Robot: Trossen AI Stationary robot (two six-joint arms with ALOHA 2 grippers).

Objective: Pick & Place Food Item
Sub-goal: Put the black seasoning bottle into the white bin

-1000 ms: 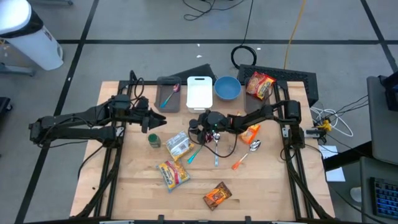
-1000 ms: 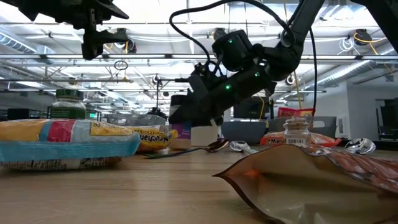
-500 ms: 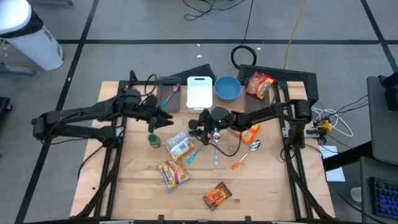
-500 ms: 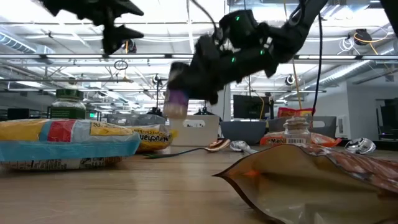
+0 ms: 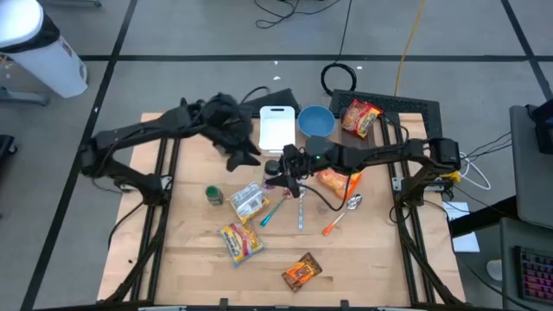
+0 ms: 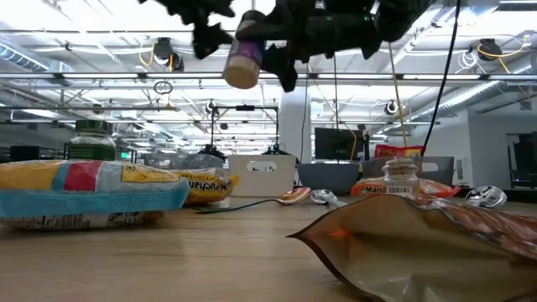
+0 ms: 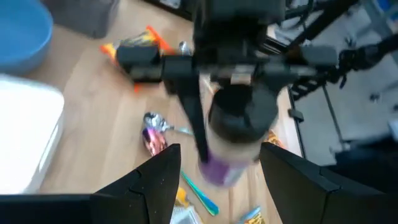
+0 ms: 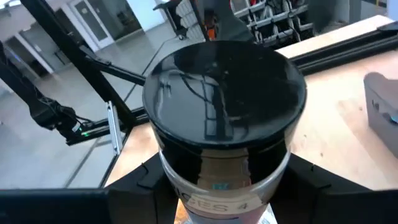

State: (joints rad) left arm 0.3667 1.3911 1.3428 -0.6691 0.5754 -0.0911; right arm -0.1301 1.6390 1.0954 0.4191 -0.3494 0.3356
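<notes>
A spice jar (image 8: pixel 224 99) with a black lid and a purple label hangs high over the middle of the table, with my right gripper (image 5: pixel 283 164) shut on it. In the low view the jar (image 6: pixel 243 63) is nearly upright, its base pointing down. My left gripper (image 7: pixel 227 177) is open and faces the jar (image 7: pixel 239 130) from the table's left. Its fingers stand a little short of the jar, on either side of it, apart from it. In the high view my left gripper (image 5: pixel 244 157) is left of the jar (image 5: pixel 273 170). My right gripper pinches the jar's sides (image 8: pixel 186 180) just below the black lid between its two fingers. The fingers (image 7: pixel 194 121) run across the jar, with the lid up. They come nearly level from the table's right. The jar is lifted clear, its base (image 6: pixel 237 77) pointing down.
On the table lie a green-lidded jar (image 5: pixel 213 194), snack bags (image 5: pixel 248 200) (image 5: pixel 242 240) (image 5: pixel 301 272), an orange bag (image 5: pixel 337 181), spoons (image 5: pixel 352 203) and an orange tool (image 5: pixel 333 226). At the far edge stand a white bin (image 5: pixel 277 128), blue bowl (image 5: pixel 316 123) and red bag (image 5: pixel 361 117).
My right gripper has risen with the jar, lifting it off the table and keeping it nearly upright. My left gripper has gone up and toward the table's right, toward the jar, rolling as it went; it stays open.
</notes>
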